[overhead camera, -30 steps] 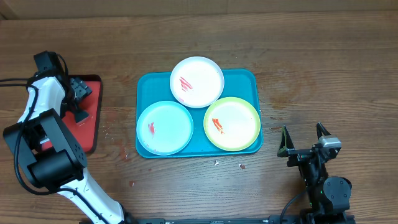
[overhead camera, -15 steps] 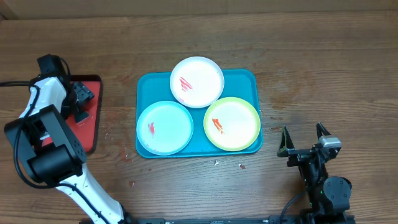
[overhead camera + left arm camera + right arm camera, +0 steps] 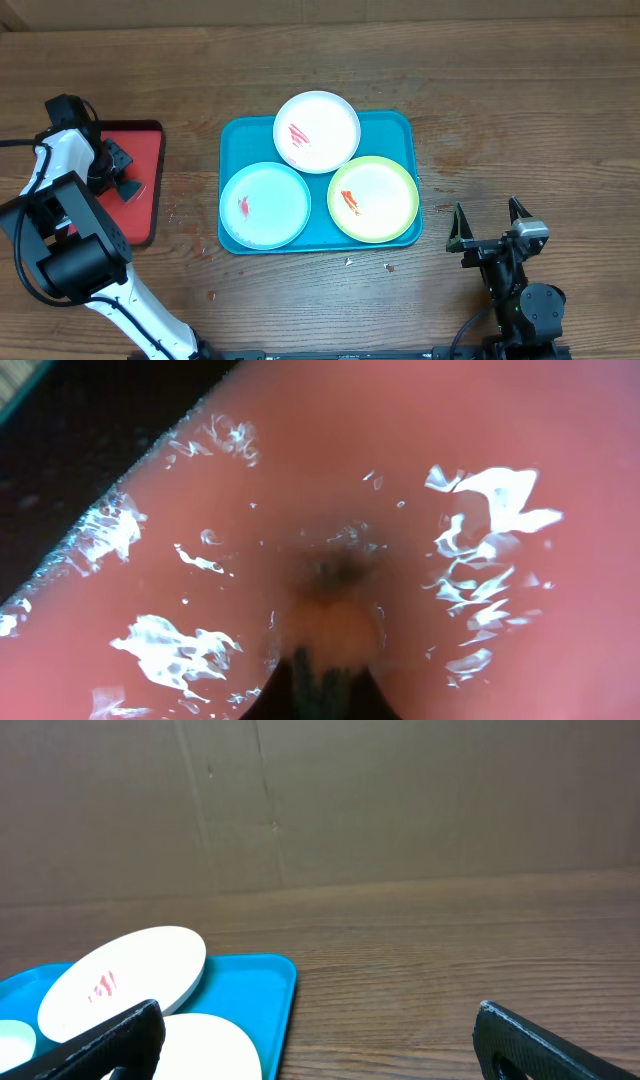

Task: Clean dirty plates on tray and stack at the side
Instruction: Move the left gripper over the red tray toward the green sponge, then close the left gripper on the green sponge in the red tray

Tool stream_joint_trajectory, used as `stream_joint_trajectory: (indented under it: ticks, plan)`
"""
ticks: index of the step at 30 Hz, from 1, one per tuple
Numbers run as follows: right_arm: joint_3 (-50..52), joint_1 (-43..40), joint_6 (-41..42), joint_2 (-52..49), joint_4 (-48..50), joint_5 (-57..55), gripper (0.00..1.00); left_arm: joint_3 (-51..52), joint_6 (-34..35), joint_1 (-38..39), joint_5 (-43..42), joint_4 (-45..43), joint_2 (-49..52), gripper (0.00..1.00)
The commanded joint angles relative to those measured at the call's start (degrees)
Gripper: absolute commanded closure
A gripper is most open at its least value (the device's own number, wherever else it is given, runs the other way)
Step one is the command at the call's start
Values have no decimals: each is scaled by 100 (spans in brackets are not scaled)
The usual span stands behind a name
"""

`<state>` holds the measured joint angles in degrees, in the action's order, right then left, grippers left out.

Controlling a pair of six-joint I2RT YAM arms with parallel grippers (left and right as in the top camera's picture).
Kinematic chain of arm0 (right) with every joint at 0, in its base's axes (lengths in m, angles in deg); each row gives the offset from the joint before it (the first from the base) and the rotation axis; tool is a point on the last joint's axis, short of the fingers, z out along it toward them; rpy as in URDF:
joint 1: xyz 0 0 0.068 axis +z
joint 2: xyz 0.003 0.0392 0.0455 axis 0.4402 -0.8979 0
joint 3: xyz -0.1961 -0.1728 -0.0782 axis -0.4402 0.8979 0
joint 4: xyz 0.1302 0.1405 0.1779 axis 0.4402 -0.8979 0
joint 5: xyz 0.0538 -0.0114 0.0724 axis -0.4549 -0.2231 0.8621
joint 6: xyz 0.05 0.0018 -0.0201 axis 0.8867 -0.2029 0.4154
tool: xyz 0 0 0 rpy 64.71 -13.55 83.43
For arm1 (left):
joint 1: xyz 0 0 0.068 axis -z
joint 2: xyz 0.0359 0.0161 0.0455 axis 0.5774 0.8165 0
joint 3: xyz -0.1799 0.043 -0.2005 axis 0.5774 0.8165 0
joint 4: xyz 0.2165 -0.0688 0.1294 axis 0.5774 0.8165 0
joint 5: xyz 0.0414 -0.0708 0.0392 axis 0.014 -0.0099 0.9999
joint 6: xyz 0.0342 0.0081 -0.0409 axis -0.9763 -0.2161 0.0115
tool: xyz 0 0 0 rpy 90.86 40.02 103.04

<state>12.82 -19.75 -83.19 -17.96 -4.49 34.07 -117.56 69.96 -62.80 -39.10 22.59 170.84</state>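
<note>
- Pincer of the right arm [image 3: 487, 225] stood with its two fingers spread wide apart and nothing between them, well above the bare wooden surface [image 3: 500, 100], to the right of the tray [image 3: 395, 125] and nearer the robot's side.
- In the right wrist view, both dark fingertips of that pincer framed the bottom corners, with the tray's far right corner and the white plate [image 3: 120, 980] ahead on the left.
- The left pincer [image 3: 118, 172] hung over the smaller red tray [image 3: 145, 140], well apart from the teal one. Its fingers were together.
- The left wrist view was blurred. It gave only a glossy pink-red face with white glints and a dark, unclear shape at the bottom middle.
- The teal tray lay in the middle of the surface, carrying all three plates.
- The white plate sat at the far side, lapping over the tray's far rim, with a red smear left of its centre.
- The pale blue plate [image 3: 265, 205] filled the near left part and had a small red mark toward its left.
- The yellow-green rimmed plate [image 3: 373, 199] filled the near right part, with a red-orange smear left of its centre.
- The three plates lay close together.
- A few small specks [image 3: 348, 262] lay on the surface just beside the tray's near edge.
</note>
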Motion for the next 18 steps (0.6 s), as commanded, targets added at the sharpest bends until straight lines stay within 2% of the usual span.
stream_joint_trajectory:
  ticks: [1, 2, 3, 10, 11, 12, 15, 18]
  plan:
    - [59, -35, -17, 57, 44, -55, 0, -72, 9, -20, -50, 92, 160, 45]
    - [59, -35, -17, 57, 44, -55, 0, -72, 7, -20, -111, 114, 160, 7]
    - [59, -35, -17, 57, 44, -55, 0, -72, 7, -20, -166, 142, 160, 0]
    - [59, -35, -17, 57, 44, -55, 0, -72, 7, -20, -520, 566, 160, 0]
    - [59, -35, -17, 57, 44, -55, 0, -72, 4, -20, -557, 627, 160, 20]
    - [59, -35, -17, 57, 44, -55, 0, -72, 4, -20, -553, 686, 160, 35]
    - [59, -35, -17, 57, 44, -55, 0, -72, 7, -20, -553, 754, 160, 95]
    - [59, -35, -17, 57, 44, -55, 0, -72, 9, -20, -570, 826, 160, 96]
